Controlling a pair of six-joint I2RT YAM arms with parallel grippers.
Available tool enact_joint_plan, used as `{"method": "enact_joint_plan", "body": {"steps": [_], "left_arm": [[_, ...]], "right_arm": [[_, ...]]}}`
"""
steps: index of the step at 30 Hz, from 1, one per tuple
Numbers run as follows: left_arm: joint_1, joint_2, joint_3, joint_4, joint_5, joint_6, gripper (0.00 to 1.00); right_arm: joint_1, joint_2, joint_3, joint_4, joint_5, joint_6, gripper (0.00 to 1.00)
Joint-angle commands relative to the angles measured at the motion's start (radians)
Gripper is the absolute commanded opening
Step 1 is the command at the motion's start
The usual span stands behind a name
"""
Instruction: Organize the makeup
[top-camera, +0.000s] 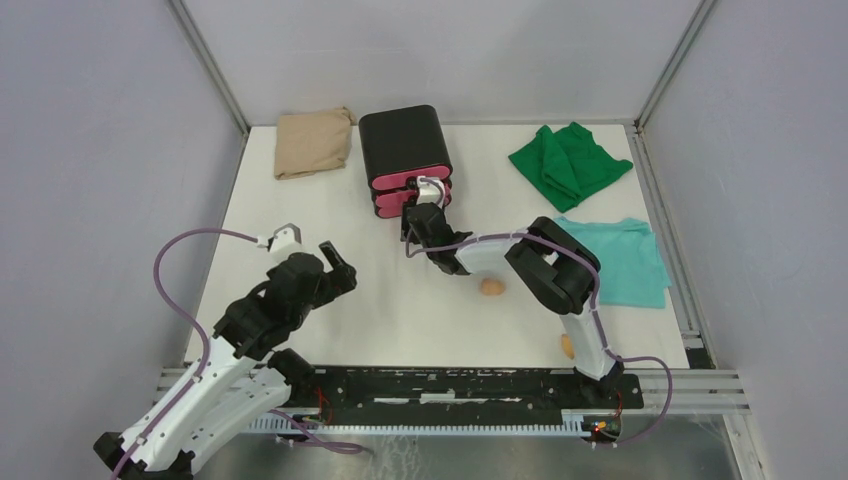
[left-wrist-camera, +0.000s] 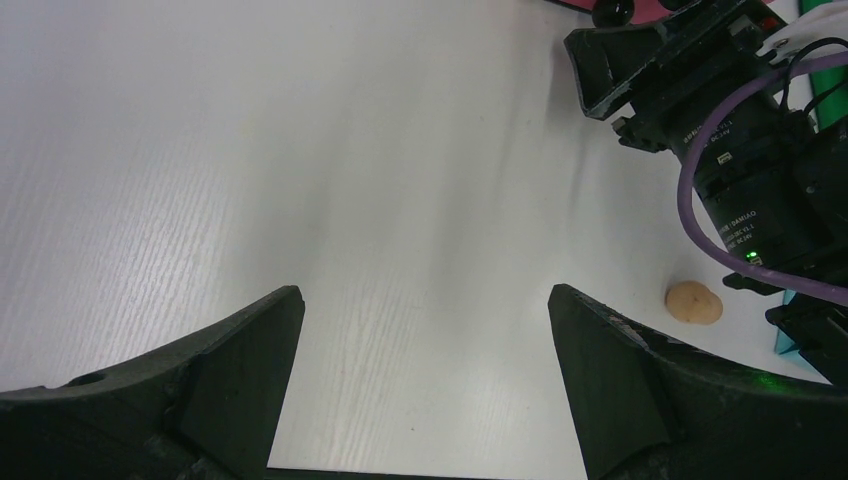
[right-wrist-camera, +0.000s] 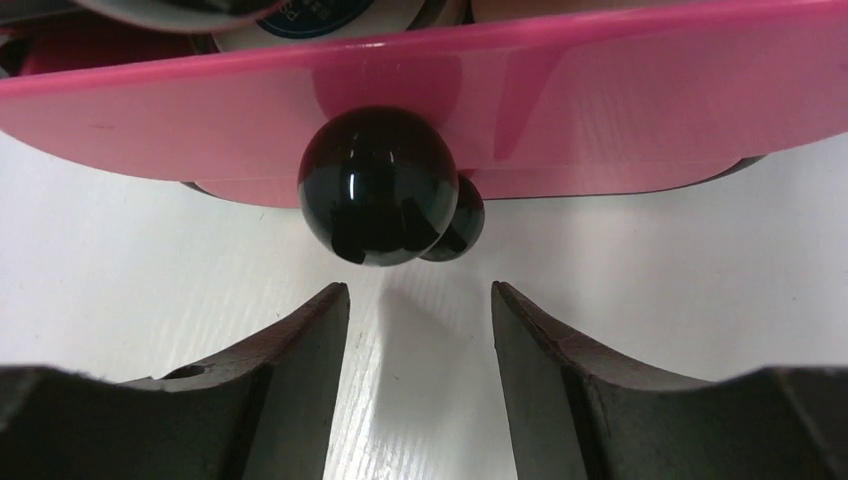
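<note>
One tan egg-shaped sponge (top-camera: 491, 287) lies on the white table (top-camera: 320, 215) near the right arm, and it also shows in the left wrist view (left-wrist-camera: 694, 302). A second tan sponge (top-camera: 567, 346) lies by the right arm's base. My right gripper (top-camera: 413, 222) (right-wrist-camera: 420, 300) is open and empty. Its tips are just short of the round black knob (right-wrist-camera: 375, 185) of a pink drawer (right-wrist-camera: 600, 100) in the black box (top-camera: 400, 140). A round compact with a dark-blue centre (right-wrist-camera: 300, 20) peeks over the drawer front. My left gripper (top-camera: 335, 262) (left-wrist-camera: 425, 300) is open and empty over bare table.
A beige folded cloth (top-camera: 313, 143) lies at the back left. A green cloth (top-camera: 570, 160) lies at the back right, and a teal cloth (top-camera: 625, 262) at the right. A second, smaller-looking knob (right-wrist-camera: 462, 225) sits behind the first. A black rail (top-camera: 450, 385) runs along the near edge.
</note>
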Motion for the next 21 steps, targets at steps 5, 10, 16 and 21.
{"method": "enact_joint_plan", "body": {"steps": [5,10,16,21], "left_arm": [[0.004,0.0,0.032,0.009,-0.041,0.014,1.0],[0.004,0.006,0.03,0.016,-0.041,0.017,1.0],[0.003,0.004,0.03,0.013,-0.039,0.014,1.0],[0.004,0.003,0.031,0.013,-0.041,0.014,1.0]], "right_arm": [[-0.022,0.053,0.11,0.051,0.013,-0.031,0.57],[-0.036,0.07,0.159,0.032,0.006,-0.031,0.53],[-0.039,0.098,0.201,0.002,-0.015,-0.027,0.48],[-0.04,0.102,0.193,-0.007,-0.019,-0.015,0.5]]}}
